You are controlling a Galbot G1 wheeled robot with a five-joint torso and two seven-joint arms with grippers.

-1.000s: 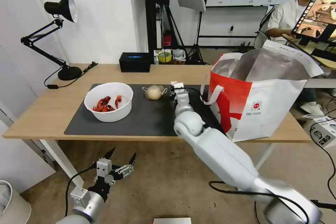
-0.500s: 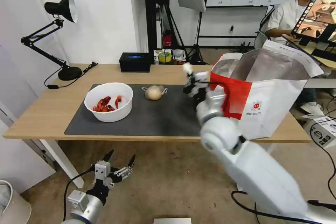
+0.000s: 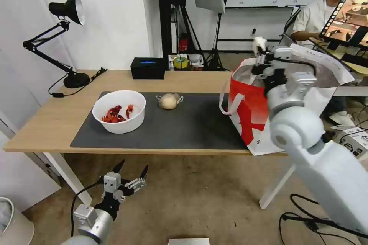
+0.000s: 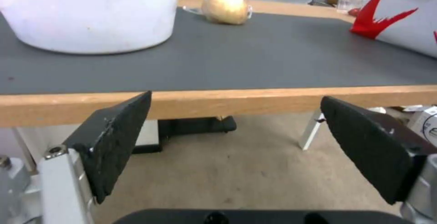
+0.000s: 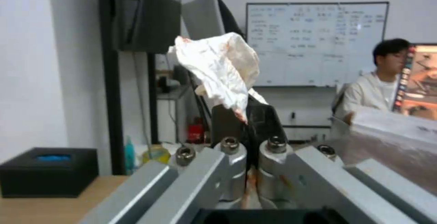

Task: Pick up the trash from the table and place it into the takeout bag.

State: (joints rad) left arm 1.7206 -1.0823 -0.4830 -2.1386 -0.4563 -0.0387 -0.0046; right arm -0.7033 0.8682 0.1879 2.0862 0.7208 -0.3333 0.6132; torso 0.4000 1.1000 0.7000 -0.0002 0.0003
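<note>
My right gripper point(image 3: 261, 51) is raised over the open top of the takeout bag point(image 3: 285, 113) at the table's right end, shut on a crumpled white tissue point(image 3: 260, 43) with reddish stains point(image 5: 221, 68). On the dark mat point(image 3: 172, 122) stand a white bowl point(image 3: 119, 111) of red crayfish shells and a knotted clear bag point(image 3: 168, 101) with a beige lump, also seen as bowl point(image 4: 91, 12) and bag point(image 4: 226, 0) in the left wrist view. My left gripper point(image 3: 128, 174) hangs open below the table's front edge, fingers point(image 4: 114, 138) spread wide.
A black desk lamp point(image 3: 65, 38) stands at the back left of the table point(image 3: 46, 122), and a black box point(image 3: 147, 67) sits at the back centre. A person sits at a desk behind the bag. A white bin point(image 3: 13, 222) is on the floor at lower left.
My right arm has lifted from the mat and swung right and up with the tissue, from beside the beige lump to above the bag's opening. The left arm stays parked.
</note>
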